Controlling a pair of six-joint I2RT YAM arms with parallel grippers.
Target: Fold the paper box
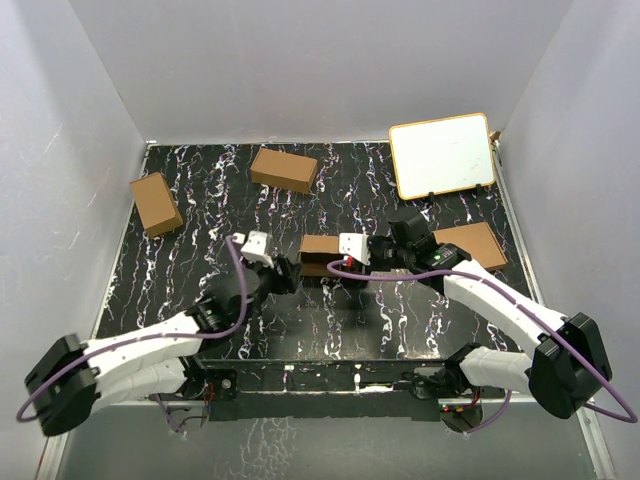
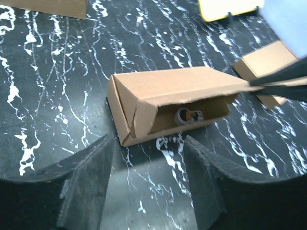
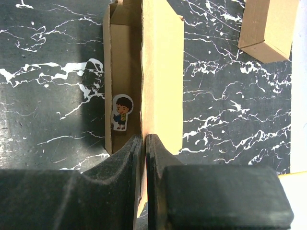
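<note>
Our box [image 1: 320, 252] sits in the middle of the bench [image 1: 200, 200]. It is already box-shaped, but its long side gapes. At its 3 o'clock our right pincer [image 3: 144, 143] pinches the top flap tight. At 9 o'clock the left pincer [image 2: 148, 143] is half open and empty. We think only the closing is left.

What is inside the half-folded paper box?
A small cartoon boy cutout shows inside the paper box through its open side. The box's own cardboard covers the rest of the interior.

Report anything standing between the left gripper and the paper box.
Nothing visible: only bare table separates the open left gripper from the paper box. The right gripper pinches its lid flap, off to one side.
</note>
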